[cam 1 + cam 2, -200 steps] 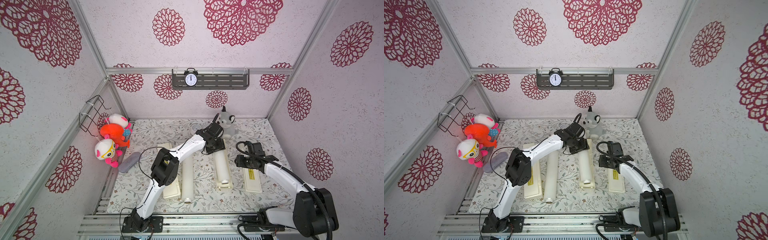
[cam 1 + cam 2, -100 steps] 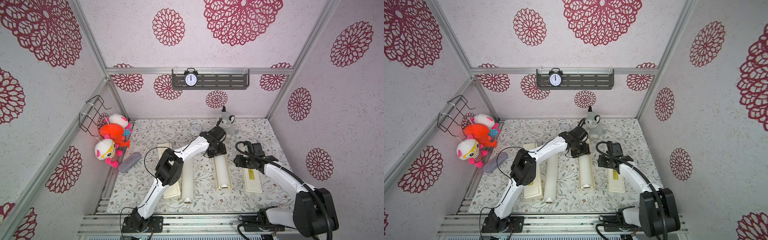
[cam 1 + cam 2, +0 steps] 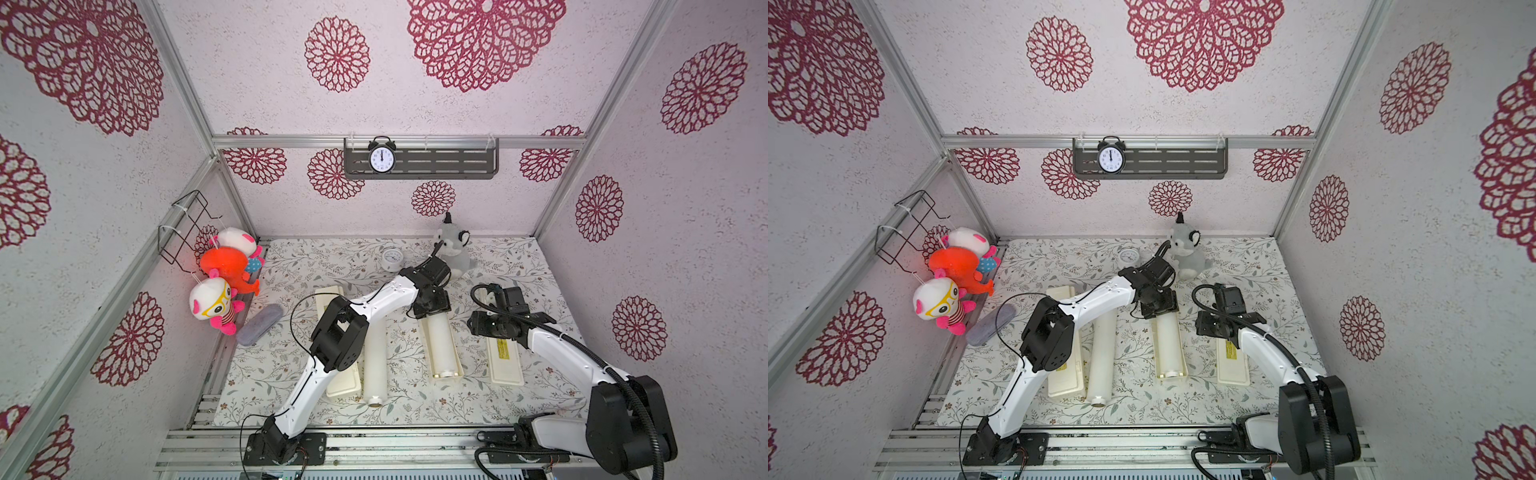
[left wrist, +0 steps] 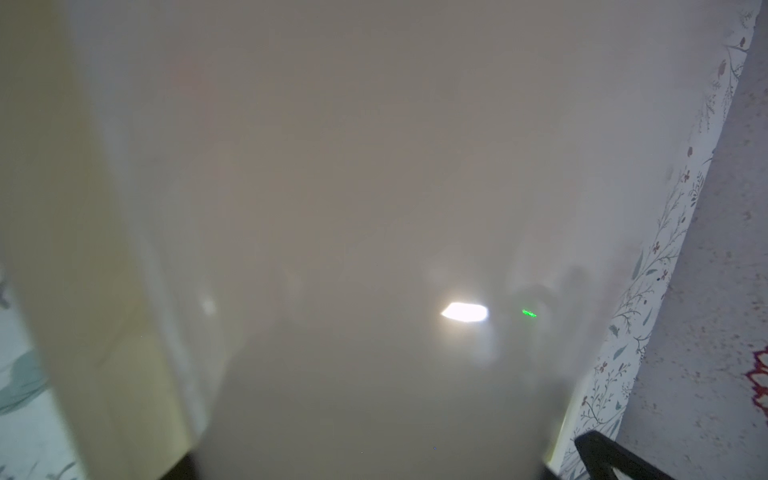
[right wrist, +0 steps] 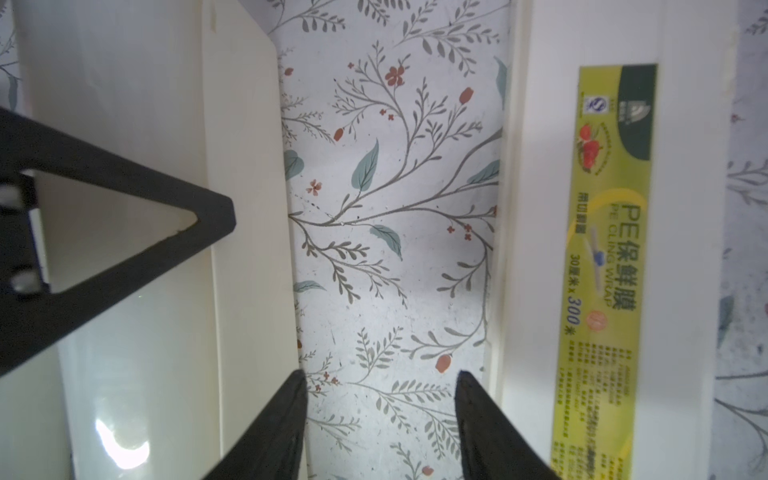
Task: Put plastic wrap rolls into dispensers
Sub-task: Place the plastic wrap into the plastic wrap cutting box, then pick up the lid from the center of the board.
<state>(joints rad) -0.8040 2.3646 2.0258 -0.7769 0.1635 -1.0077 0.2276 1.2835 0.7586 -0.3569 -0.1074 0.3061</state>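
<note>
One plastic wrap roll [image 3: 441, 345] [image 3: 1169, 345] lies in an open cream dispenser tray [image 3: 459, 365] at mid-table. My left gripper [image 3: 432, 307] [image 3: 1158, 309] is at its far end, open over it. The roll [image 4: 374, 166] fills the left wrist view as a blur. A second roll [image 3: 375, 365] lies loose beside a shut dispenser [image 3: 343, 384] under my left arm. My right gripper [image 5: 380, 374] [image 3: 478, 328] hangs open and empty. It is over the table strip between the tray wall [image 5: 245, 208] and a cream box with a yellow-green label [image 5: 540, 208] [image 3: 505, 365].
A grey plush [image 3: 451, 253] and a small white clock [image 3: 391, 259] stand at the back, close behind my left wrist. Plush toys [image 3: 224, 266] hang on the left wall above a grey pouch [image 3: 259, 324]. A shelf with a clock [image 3: 381, 160] is on the back wall.
My left gripper has come a little forward and down over the far end of the tray, and the roll now lies lower in it. The right arm has stayed put.
</note>
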